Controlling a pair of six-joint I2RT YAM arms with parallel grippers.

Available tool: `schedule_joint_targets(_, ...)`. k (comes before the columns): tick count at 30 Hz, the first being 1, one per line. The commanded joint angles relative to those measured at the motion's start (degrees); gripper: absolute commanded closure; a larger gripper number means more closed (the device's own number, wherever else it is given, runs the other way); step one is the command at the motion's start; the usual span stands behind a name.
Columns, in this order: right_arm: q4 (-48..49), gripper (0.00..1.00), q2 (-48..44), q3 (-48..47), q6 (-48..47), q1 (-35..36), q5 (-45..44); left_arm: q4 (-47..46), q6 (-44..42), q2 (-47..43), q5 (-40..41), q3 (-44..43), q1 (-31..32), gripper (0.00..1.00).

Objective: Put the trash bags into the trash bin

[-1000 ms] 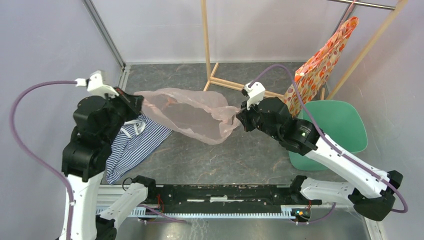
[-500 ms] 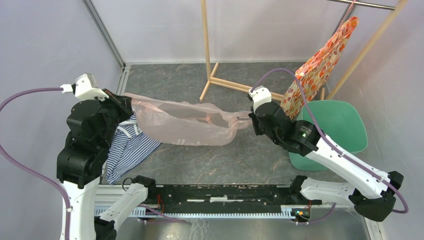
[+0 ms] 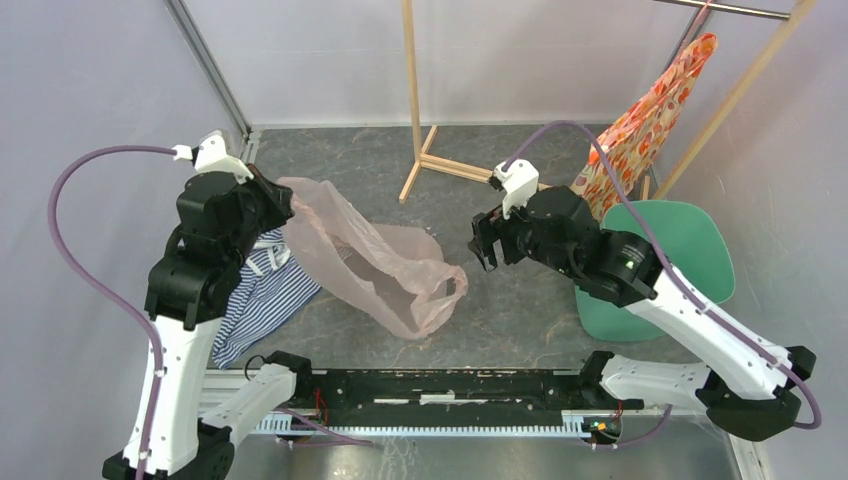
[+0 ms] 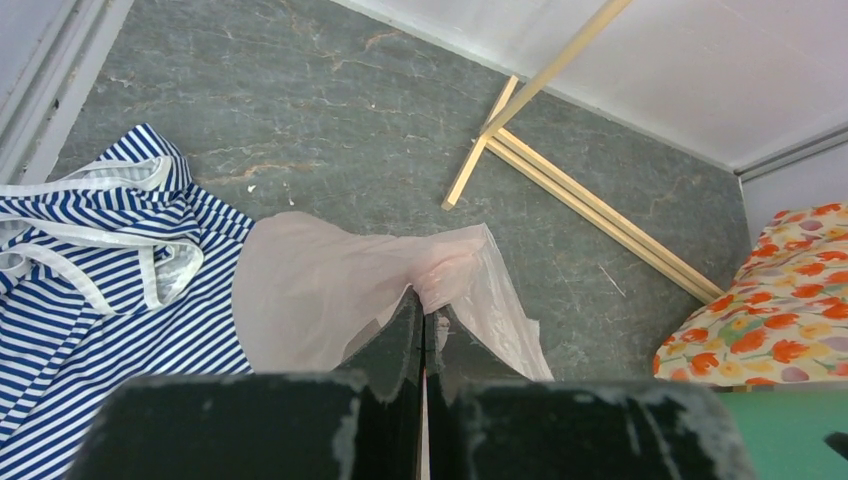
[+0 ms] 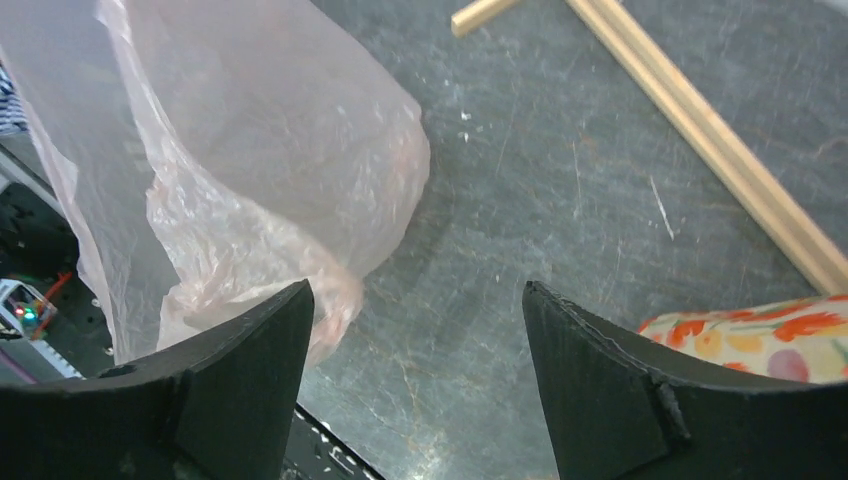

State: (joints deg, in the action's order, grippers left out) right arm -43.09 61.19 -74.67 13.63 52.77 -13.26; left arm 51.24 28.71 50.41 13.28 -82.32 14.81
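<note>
The grey stone-patterned table (image 3: 520, 320) carries a wooden rack (image 3: 412, 90) at its far side. The mint-green trash bin (image 3: 690, 250) stands at the right, partly hidden by the right arm. The pale-pink trash bag (image 3: 370, 265) hangs from the left gripper (image 4: 421, 325), whose jaws are clamped together on its upper edge. The bag's lower end hangs in the air above the table left of centre, well apart from the bin. The right gripper (image 5: 415, 290) hovers near the bag, jaws wide apart, gripping nothing.
</note>
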Motion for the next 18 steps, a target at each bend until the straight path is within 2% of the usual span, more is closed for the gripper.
schedule_joint_targets(1, -2.1, 0.14, -1.4, -6.3, 0.1, 0.2, 0.8, -3.5, -0.8, 2.8, 0.3, -1.6, -0.2, 0.98)
schedule_joint_targets(6, -9.0, 0.05, -2.6, -10.7, 1.3, 0.2, -5.9, -4.2, -1.9, 5.7, 2.1, -3.2, -0.2, 0.98)
schedule_joint_targets(10, -15.5, 0.02, -4.5, -12.6, 3.0, 0.2, -12.6, -4.2, -3.5, 8.4, 3.3, -6.0, -0.2, 0.98)
schedule_joint_targets(18, -27.9, 0.02, -6.7, -11.0, 9.5, 0.1, -31.5, -5.2, -5.2, 11.5, 3.3, -9.4, -0.2, 0.98)
